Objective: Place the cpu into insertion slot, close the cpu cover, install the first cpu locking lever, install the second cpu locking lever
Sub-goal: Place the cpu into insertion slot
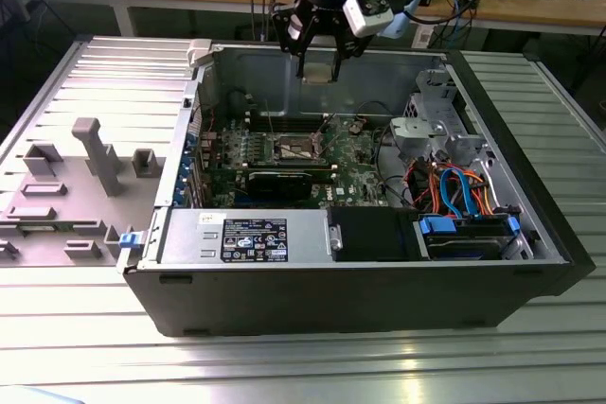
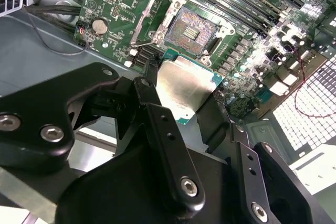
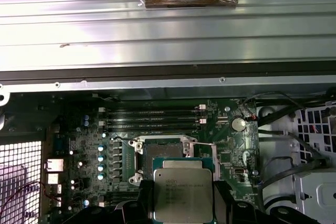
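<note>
Claw (image 1: 319,61) clamped on cpu (image 2: 186,87) by two opposite edges, hanging over the open computer case (image 1: 284,281) near its far wall. Cpu lies flat w/ metal top facing both wrist views. Below it, well apart, insertion slot (image 1: 292,149) sits uncovered on the green mobo (image 1: 360,153).

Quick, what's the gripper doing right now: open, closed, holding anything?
Gripper: jaws closed on the cpu, held over the open computer case.
</note>
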`<state>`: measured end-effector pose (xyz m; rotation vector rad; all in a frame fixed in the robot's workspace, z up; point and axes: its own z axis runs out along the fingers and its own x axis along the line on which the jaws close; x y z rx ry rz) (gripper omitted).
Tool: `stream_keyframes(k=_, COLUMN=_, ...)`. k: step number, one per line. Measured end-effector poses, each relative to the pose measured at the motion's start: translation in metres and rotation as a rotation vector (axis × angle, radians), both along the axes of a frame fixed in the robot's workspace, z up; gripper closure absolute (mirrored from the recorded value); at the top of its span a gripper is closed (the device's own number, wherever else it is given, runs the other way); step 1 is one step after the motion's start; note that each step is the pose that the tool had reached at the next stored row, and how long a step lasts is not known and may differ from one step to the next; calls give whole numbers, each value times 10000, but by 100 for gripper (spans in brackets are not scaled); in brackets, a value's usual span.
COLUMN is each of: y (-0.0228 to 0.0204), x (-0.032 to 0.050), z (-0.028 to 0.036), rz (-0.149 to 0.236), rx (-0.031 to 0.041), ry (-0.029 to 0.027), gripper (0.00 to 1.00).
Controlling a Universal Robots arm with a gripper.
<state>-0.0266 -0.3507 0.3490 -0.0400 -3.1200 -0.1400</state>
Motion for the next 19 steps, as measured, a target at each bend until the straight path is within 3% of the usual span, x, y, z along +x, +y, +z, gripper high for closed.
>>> stream_keyframes(k=19, y=-1, x=-9, z=-31, rz=0, rx=-3, ry=0, gripper=45)
